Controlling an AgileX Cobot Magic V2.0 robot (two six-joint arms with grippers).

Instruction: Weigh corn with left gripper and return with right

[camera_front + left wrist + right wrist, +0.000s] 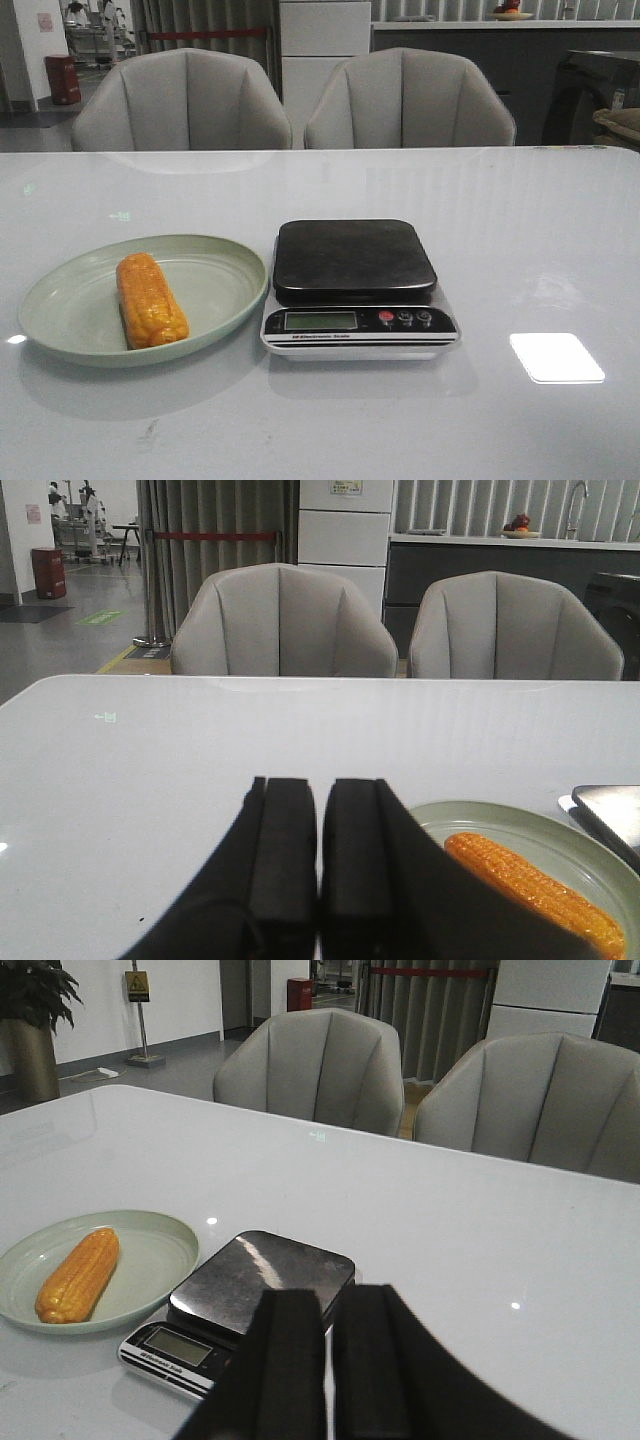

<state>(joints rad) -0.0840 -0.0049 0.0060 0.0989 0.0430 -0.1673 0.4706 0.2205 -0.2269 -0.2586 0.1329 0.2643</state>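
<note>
The orange-yellow corn (150, 300) lies on the pale green plate (60, 305) at the left of the table. It also shows in the left wrist view (535, 892) and the right wrist view (78, 1275). The scale (355, 262) with its dark steel platform stands just right of the plate, nothing on it. My left gripper (319, 830) is shut and empty, held back from the plate's left side. My right gripper (328, 1345) is shut and empty, back from the scale (262, 1282) on its right. Neither gripper shows in the front view.
Two grey chairs (185, 100) stand behind the table's far edge. A bright light patch (556, 357) lies on the white tabletop right of the scale. The scale's display and buttons (400, 318) face the front edge.
</note>
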